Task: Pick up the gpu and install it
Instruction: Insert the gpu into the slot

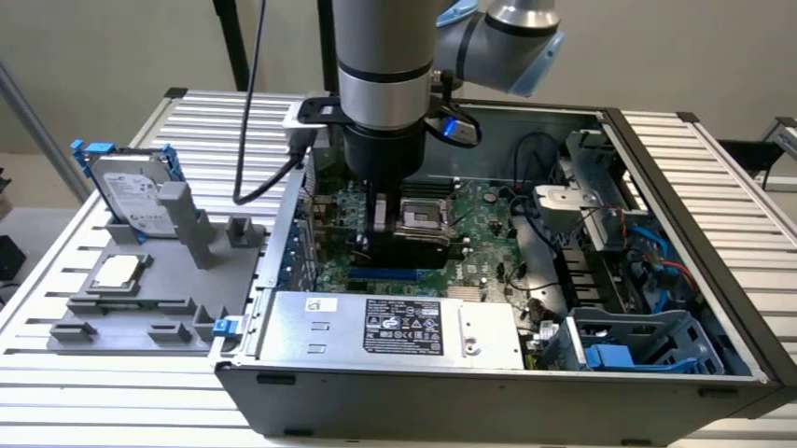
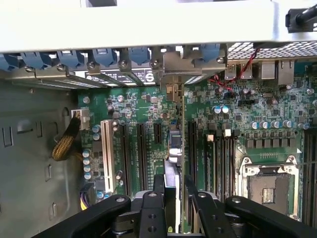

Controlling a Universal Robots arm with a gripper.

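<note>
The gripper (image 2: 174, 182) is clenched on the gpu (image 2: 173, 146). The card stands edge-on between the two jaws, upright over the expansion slots of the motherboard (image 2: 257, 119) inside the computer case (image 1: 498, 387), with its bracket end toward the rear wall.

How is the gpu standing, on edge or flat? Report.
On edge: the gpu shows as a thin strip clamped by the gripper, over the motherboard slots. Whether it is seated, cannot tell.

hard drive (image 1: 131, 199): standing in grey rack (image 1: 125, 329) | CPU chip (image 1: 116, 272): flat on rack | power supply (image 1: 388, 326): inside open case (image 1: 498, 397)
</note>
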